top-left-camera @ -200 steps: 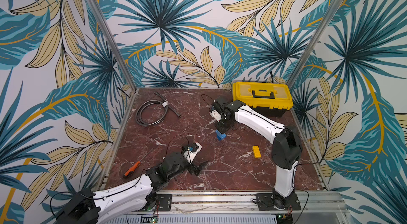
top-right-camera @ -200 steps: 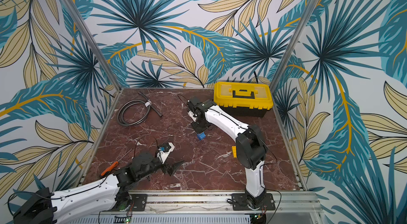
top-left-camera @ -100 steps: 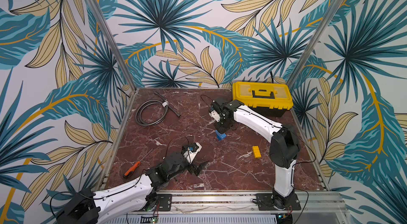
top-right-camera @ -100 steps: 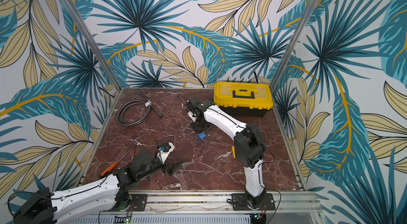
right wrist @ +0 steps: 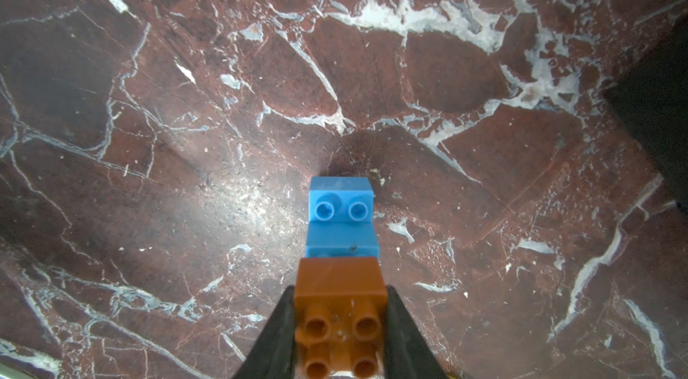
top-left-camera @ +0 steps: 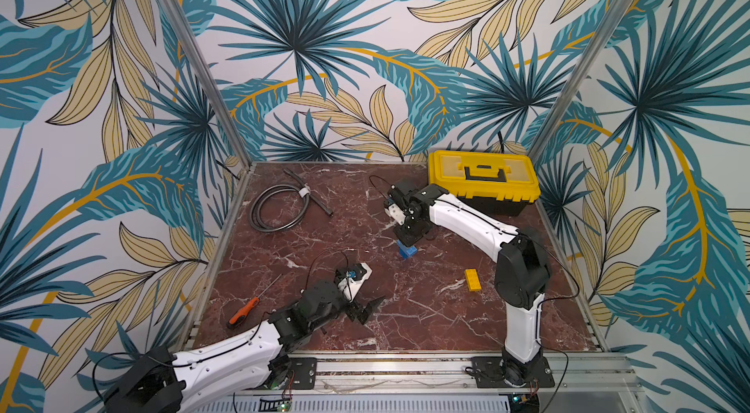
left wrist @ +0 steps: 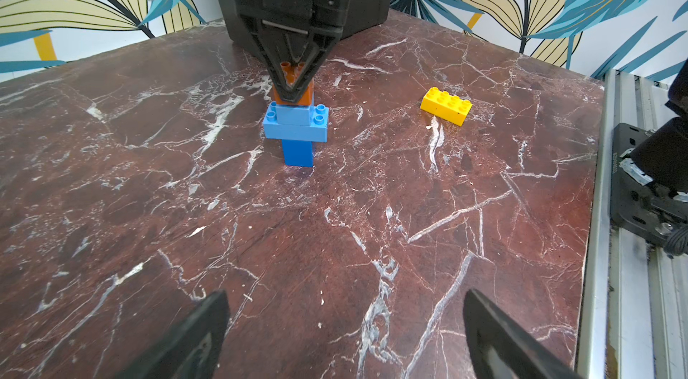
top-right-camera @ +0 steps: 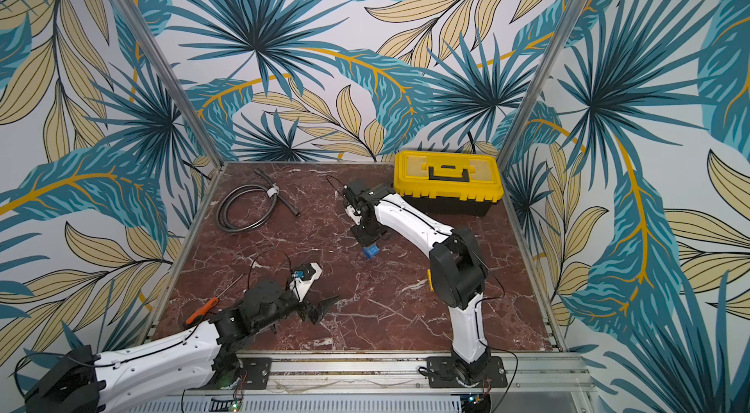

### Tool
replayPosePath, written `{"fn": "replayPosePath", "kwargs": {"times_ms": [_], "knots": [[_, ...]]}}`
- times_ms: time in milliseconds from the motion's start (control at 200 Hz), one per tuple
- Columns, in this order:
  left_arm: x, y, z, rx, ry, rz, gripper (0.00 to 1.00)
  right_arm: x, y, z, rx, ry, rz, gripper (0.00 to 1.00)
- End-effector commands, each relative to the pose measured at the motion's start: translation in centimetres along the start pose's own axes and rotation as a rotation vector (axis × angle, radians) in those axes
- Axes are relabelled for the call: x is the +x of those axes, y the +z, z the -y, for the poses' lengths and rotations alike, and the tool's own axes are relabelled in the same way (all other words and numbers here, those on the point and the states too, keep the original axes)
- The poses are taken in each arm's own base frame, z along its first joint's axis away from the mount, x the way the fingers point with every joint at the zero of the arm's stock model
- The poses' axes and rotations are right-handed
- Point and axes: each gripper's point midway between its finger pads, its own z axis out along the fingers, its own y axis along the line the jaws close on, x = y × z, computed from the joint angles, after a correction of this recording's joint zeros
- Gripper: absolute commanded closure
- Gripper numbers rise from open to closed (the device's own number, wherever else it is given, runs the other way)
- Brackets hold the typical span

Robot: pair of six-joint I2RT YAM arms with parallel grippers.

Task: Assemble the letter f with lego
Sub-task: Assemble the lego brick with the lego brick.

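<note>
A blue lego stack (top-left-camera: 407,249) (top-right-camera: 371,251) stands mid-table. In the left wrist view it shows a blue stem (left wrist: 298,153), a long blue crossbar (left wrist: 296,132) and a squarish blue brick (left wrist: 294,115). On top sits the orange brick (left wrist: 295,94) (right wrist: 338,280). My right gripper (left wrist: 294,97) (right wrist: 340,325) comes down from above, shut on the orange brick. The long yellow brick (top-left-camera: 473,279) (left wrist: 446,105) lies flat and loose to the stack's right. My left gripper (top-left-camera: 367,307) (left wrist: 344,321) hovers low near the front, open and holding nothing.
A yellow-and-black toolbox (top-left-camera: 483,177) stands at the back right, just behind the right arm. A coiled black hose (top-left-camera: 280,208) lies at the back left. An orange-handled screwdriver (top-left-camera: 243,309) lies at the front left. A metal rail (top-left-camera: 406,366) runs along the front edge.
The right arm's elbow has shifted very slightly; its gripper stays on the orange brick over the stack. The left arm has not moved.
</note>
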Motion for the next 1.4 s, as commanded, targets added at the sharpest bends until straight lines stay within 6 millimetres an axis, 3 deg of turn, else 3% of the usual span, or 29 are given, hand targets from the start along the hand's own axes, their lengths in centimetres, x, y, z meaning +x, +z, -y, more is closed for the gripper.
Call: {"fn": "replayPosePath", "kwargs": {"times_ms": [0,821,1086,1397], "knots": [[0.2,0.0,0.0,-0.002,0.001,0.0,0.01,2.2,1.7,-0.5,-0.008,-0.01,-0.111,0.7],[0.3,0.1,0.0,0.001,-0.004,-0.005,0.01,5.1,5.5,-0.1,0.037,0.014,-0.176,0.76],[0.2,0.2,0.1,0.005,-0.003,-0.004,0.01,2.8,3.6,0.2,0.043,0.059,-0.065,0.74],[0.0,0.2,0.2,0.01,-0.007,-0.001,0.01,0.8,1.0,0.8,0.065,0.078,0.025,0.64]]}}
